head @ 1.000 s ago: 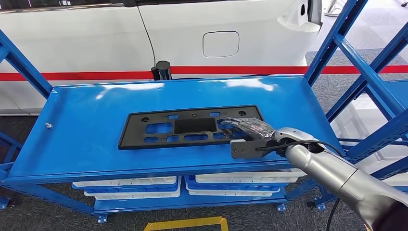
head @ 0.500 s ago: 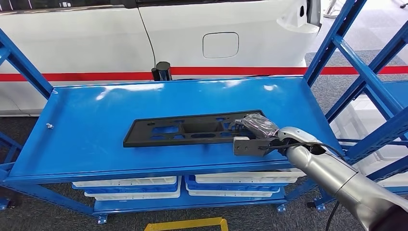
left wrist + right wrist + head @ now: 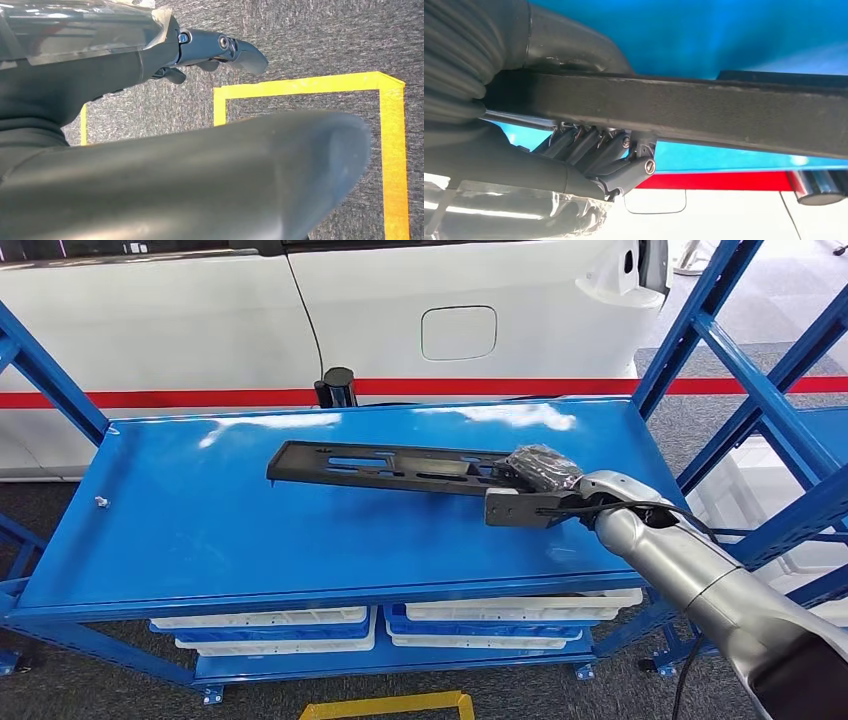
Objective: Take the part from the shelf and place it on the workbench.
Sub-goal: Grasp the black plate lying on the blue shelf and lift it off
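Note:
The part (image 3: 385, 466) is a long flat black plastic frame with several cut-outs. It hangs lifted above the blue shelf top (image 3: 200, 520), nearly level, its free end pointing left. My right hand (image 3: 540, 472) grips its right end, fingers wrapped over the top edge. In the right wrist view the part's dark edge (image 3: 704, 110) runs across the picture, with my right hand's fingers (image 3: 594, 150) curled around it. My left hand (image 3: 215, 50) hangs over the floor, fingers open and extended, nothing in it.
A white car body (image 3: 400, 310) with a red stripe stands behind the shelf. Blue uprights (image 3: 720, 350) rise on the right. White bins (image 3: 270, 625) sit on the lower level. Yellow floor tape (image 3: 390, 140) marks the grey carpet.
The part has risen off the shelf top, from lying flat to hanging level above it. My right hand has lifted and moved slightly back with it.

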Motion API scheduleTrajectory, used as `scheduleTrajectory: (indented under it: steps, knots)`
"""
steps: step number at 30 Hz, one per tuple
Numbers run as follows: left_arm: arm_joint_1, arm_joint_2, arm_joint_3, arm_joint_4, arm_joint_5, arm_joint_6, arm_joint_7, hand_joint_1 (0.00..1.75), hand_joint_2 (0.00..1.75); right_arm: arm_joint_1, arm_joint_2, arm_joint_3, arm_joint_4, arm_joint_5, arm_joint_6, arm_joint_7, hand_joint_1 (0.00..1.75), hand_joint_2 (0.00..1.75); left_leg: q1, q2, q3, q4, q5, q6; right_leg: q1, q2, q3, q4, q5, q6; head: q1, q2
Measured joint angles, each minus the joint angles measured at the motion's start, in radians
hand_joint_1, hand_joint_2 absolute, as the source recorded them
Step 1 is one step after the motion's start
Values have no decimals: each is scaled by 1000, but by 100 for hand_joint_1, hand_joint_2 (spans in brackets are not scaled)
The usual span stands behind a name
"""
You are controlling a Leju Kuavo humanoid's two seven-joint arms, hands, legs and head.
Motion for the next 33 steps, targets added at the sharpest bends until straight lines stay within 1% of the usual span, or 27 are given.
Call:
scheduleTrajectory:
  steps: [8, 14, 17, 19, 21, 23, 25, 28, 33]
  knots:
    - [0, 0, 0, 0, 6, 1, -6, 0, 0, 1, 32, -24, 67, -9, -56, -31, 175, 175, 0, 0, -1, 0, 0, 0, 0, 0, -1, 0, 0, 0, 0, 0]
    - [0, 0, 0, 0, 7, 4, -13, 0, 0, 13, 62, -68, 113, -49, -108, -80, 175, 175, 0, 0, -2, 0, 0, 0, 0, 0, -2, 0, 0, 0, 0, 0]
    - [0, 0, 1, 0, 12, 0, -30, 0, 0, 23, 74, -88, 127, -69, -135, -104, 175, 175, 0, 0, -2, 0, 0, 0, 0, 0, -2, 0, 0, 0, 0, 0]
    - [0, 0, 1, 0, 18, -10, -58, 0, 0, 37, 82, -108, 133, -84, -181, -132, 175, 175, 0, 0, -2, 0, 0, 0, 0, 0, -2, 0, 0, 0, 0, 0]
    - [-1, 0, 1, 0, 25, -19, -104, 0, 0, 61, 95, -142, 137, -96, -255, -173, 175, 175, 0, 0, -3, 0, 0, 0, 0, 0, -3, 0, 0, 0, 0, 0]
    - [-3, 0, 1, 0, 32, -24, -141, 0, 87, 89, 113, -184, 139, -101, -336, -213, 175, 175, 0, 0, -3, 0, 0, 0, 0, 0, -3, 0, 0, 0, 0, 0]
    - [-7, 0, 1, 0, 42, -37, -155, 0, 175, 120, 134, -228, 136, -89, -419, -244, 175, 175, 0, 0, -3, 0, 0, 0, 0, 0, -3, 0, 0, 0, 0, 0]
    - [-13, 0, 2, 0, 50, -58, -157, 0, 175, 170, 162, -298, 106, -51, -516, -259, 175, 175, 0, 0, -4, 0, 0, 0, 0, 0, -4, 0, 0, 0, 0, 0]
    - [-20, 1, 1, 0, 49, -86, -149, 0, 175, 250, 181, -410, 3, 2, -565, -257, 175, 175, 0, 0, -5, 0, 0, 0, 0, 0, -5, 0, 0, 0, 0, 0]
